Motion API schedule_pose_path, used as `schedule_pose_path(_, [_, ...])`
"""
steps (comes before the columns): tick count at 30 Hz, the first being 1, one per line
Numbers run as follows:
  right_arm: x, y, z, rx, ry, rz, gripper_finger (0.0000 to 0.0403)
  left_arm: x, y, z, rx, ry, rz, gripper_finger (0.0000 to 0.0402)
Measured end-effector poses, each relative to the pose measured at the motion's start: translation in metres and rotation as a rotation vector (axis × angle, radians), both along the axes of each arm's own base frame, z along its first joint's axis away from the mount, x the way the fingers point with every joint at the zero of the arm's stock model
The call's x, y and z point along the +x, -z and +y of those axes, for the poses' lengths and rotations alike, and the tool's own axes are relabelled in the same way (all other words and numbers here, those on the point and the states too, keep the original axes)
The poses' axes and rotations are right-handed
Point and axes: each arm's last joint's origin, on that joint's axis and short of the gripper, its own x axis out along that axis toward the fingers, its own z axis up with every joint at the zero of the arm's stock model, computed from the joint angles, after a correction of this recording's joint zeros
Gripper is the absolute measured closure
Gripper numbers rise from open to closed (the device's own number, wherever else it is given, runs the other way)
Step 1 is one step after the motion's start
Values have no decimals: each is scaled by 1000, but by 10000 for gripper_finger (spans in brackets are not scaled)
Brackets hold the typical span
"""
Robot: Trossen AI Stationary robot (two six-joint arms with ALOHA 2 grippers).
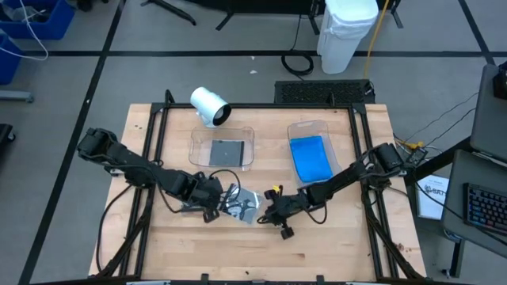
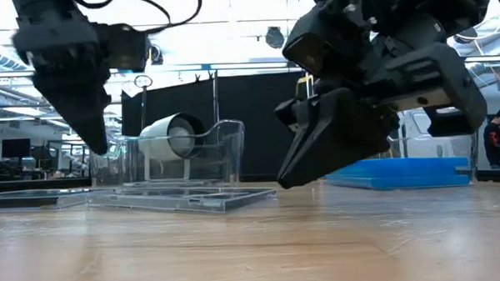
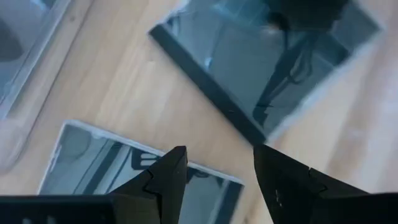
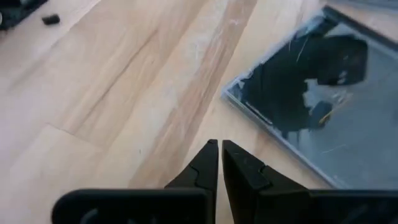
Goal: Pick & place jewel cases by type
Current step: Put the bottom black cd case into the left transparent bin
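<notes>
2 loose grey jewel cases [image 3: 261,68]

- A pale, light-brown wood grain is shown by the table [image 1: 333,245].
- Bright blue is seen on the jewel cases [image 1: 310,157] lying in the clear tray [image 1: 323,127] at the table's far right.
- A dark grey case [image 1: 226,152] is held in the other clear tray [image 1: 201,138], toward the table's far left.
- Dark grey with glossy reflections is shown by the loose cases [image 3: 261,68] on the table's bare wood.
- White is worn by the cylinder [image 1: 207,105] at the table's far edge.
- Both arms are finished in black.
</notes>
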Motion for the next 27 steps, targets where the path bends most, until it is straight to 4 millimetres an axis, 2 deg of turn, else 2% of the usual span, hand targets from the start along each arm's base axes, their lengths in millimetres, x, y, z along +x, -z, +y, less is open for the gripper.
schedule_pose_path(4, [2,10,-3,-4,77,17,387,6,7,4,1,-31,7,211])
schedule_pose_path(10, [13,30,-20,45,185,20,387,12,31,9,-11,-50,125,211])
schedule_pose_path(13, [16,33,-25,55,204,13,387,15,40,11,-10,-52,162,211])
schedule_pose_path(19, [20,29,-31,-2,243,-77,387,20,49,13,-2,-48,170,211])
schedule_pose_path(27, [29,15,-22,-95,177,-230,387,19,50,13,11,-51,183,211])
